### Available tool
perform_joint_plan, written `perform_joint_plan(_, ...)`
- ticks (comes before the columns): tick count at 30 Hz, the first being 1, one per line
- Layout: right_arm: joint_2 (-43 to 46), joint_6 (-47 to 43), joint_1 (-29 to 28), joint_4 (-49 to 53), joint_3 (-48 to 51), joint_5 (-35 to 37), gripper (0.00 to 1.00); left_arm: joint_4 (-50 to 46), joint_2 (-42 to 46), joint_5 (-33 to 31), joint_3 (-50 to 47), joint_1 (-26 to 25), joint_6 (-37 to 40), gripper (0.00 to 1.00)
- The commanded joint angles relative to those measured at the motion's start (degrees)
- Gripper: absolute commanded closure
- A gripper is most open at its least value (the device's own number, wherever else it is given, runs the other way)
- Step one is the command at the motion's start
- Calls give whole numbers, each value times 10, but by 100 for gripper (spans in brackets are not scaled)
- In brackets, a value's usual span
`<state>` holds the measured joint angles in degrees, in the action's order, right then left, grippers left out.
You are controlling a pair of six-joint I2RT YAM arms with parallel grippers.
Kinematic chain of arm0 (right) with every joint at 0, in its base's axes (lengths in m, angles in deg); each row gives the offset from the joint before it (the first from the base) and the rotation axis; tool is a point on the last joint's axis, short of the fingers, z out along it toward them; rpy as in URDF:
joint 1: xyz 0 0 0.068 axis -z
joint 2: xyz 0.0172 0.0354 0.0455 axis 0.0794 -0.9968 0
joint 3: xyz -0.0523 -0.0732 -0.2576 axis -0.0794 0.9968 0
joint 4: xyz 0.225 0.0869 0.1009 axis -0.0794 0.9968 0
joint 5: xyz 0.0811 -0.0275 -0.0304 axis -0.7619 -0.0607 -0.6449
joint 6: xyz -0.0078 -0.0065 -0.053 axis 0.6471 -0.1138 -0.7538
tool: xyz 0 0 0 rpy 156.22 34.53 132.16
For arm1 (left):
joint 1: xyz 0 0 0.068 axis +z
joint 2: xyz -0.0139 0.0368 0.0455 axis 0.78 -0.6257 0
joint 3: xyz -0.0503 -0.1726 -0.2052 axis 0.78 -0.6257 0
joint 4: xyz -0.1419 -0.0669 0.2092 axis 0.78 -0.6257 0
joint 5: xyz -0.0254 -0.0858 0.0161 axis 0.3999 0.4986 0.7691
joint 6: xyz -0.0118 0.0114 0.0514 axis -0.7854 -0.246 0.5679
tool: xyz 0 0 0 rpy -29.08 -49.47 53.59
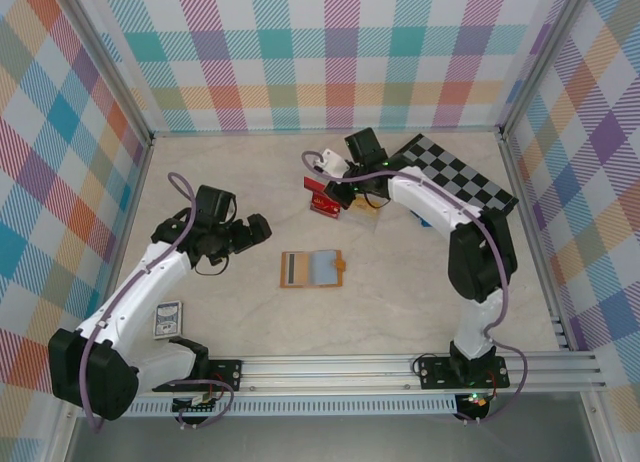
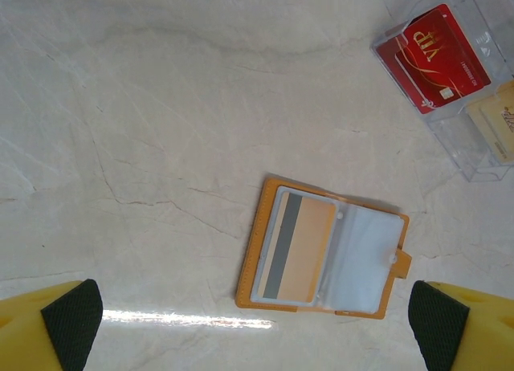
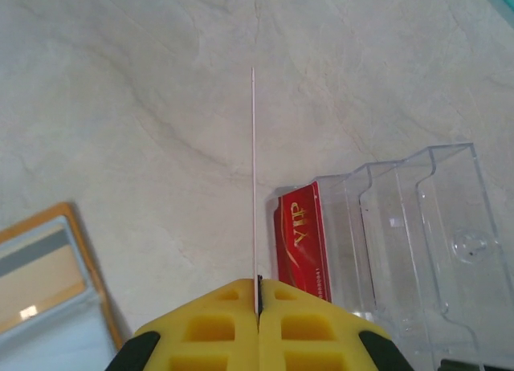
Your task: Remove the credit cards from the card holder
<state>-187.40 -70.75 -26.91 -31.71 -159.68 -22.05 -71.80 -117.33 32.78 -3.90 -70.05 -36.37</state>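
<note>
at the far left, a small blue-patterned rectangular pack (image 1: 168, 320) lies flat on the pale marbled tabletop (image 1: 400, 312), beside the left arm. the left gripper (image 1: 250, 232) hangs above the table. its yellow, black-padded fingers (image 2: 72, 323) are spread wide with nothing between them.

to its right and apart from it, the tan-orange leather-like folding card holder (image 1: 313, 269) lies open and flat near the middle of the table. its left clear pocket holds an orange-yellow credit card with a dark stripe (image 2: 299, 246). the right pocket shows grey-blue, and the small clasp tab sticks out from the right edge.

further right and toward the back, the right gripper (image 3: 259, 295) has its yellow fingers pressed together, pinching a thin flat card (image 3: 254, 186). that card is seen edge-on as a pale line sticking straight out from the fingertips, so its colour cannot be told. just right of it stands a clear plastic compartment tray (image 3: 418, 218), with a red card marked "vip" (image 3: 303, 246) in its nearest compartment. at the far right a black-grey chequered board (image 1: 460, 172) lies flat.
</note>
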Motion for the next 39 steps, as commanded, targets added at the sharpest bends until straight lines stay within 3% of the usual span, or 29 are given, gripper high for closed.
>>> perform_joint_plan(1,-36,-56,3,4,-30,15,100,1,-9,21,-11,9,-5,0)
perform_joint_plan(7,-85,-72,13,33,-73,21,100,2,-13,27,-17,9,-3,0)
perform_joint_plan(29,-123,-112,19,51,-79,42,100,25,-39,67,-26,9,-1,0)
perform_joint_plan(39,-122,-97,20,37,-74,33,83,36,-53,86,-26,9,-1,0)
